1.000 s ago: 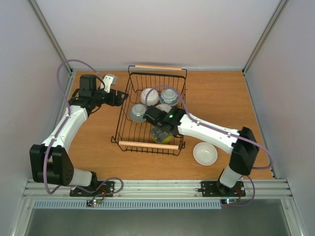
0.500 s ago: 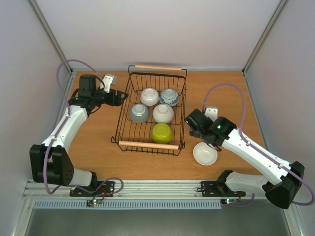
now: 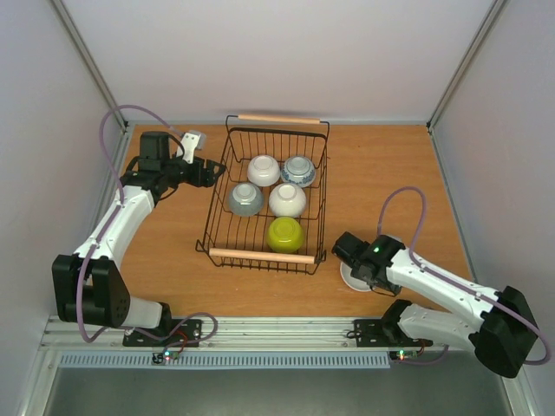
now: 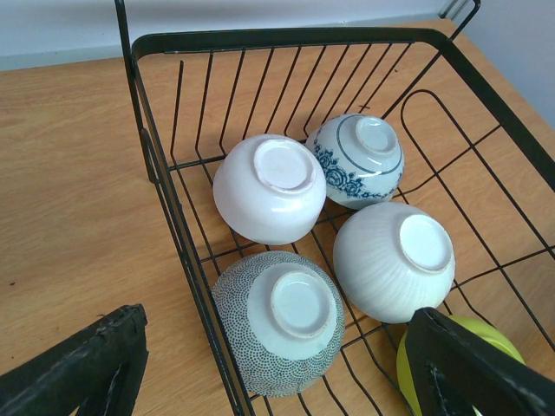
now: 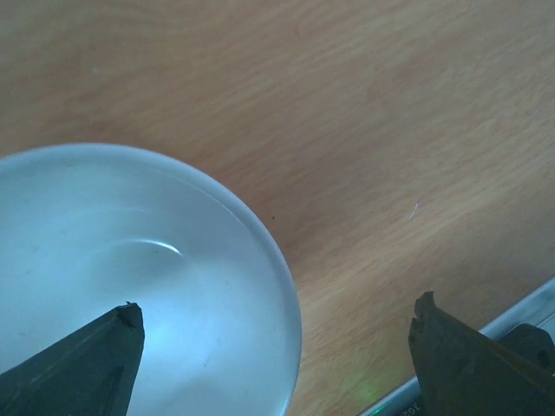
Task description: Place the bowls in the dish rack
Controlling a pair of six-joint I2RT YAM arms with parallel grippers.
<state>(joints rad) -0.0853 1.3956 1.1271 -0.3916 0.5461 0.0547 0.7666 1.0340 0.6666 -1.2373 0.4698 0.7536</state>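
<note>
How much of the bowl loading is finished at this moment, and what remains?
Done: five bowls sit upside down in the dish rack. In hand: the right gripper, jaws open, straddles the rim of the white bowl on the table, not gripping it. Remaining: lift that bowl into the rack.

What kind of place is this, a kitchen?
Probably a robot test booth, not a kitchen: two arms bolted to a metal rail, plain white walls boxing in a wooden table, and a dish rack holding bowls.
</note>
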